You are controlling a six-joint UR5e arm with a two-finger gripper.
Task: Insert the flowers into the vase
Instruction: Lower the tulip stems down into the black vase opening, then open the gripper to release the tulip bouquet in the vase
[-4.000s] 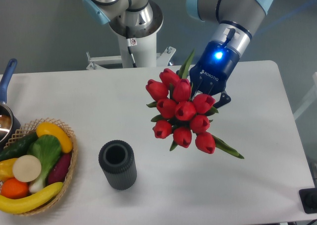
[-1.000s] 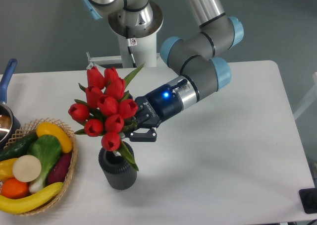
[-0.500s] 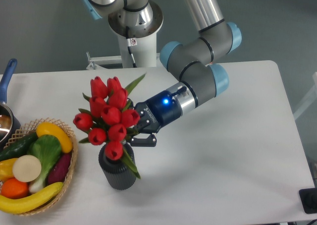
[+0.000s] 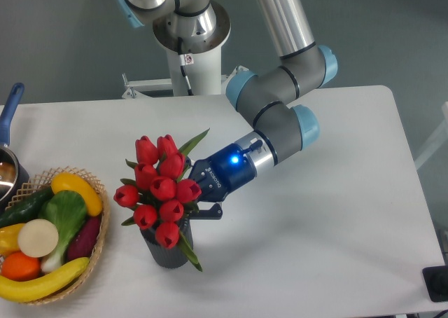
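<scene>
Roughly ten red buds of the flowers [image 4: 161, 192] are being held directly over the vase [image 4: 168, 251], whose mouth is being hidden by the heads and leaves; whether the stems are seated inside cannot be told. The pincer [image 4: 201, 195] is being kept closed on the stem bundle just behind the heads. The bunch is being judged light, top-heavy and wider than the vase; leaves are springy, so the grip belongs low on the gathered stems, not on the heads. The vase is being judged light enough to tip if pushed sideways. The wicker basket [image 4: 98, 237] is sitting near on the vase's left, while the counter [image 4: 336, 213] is offering open room on the opposite side for withdrawing.
</scene>
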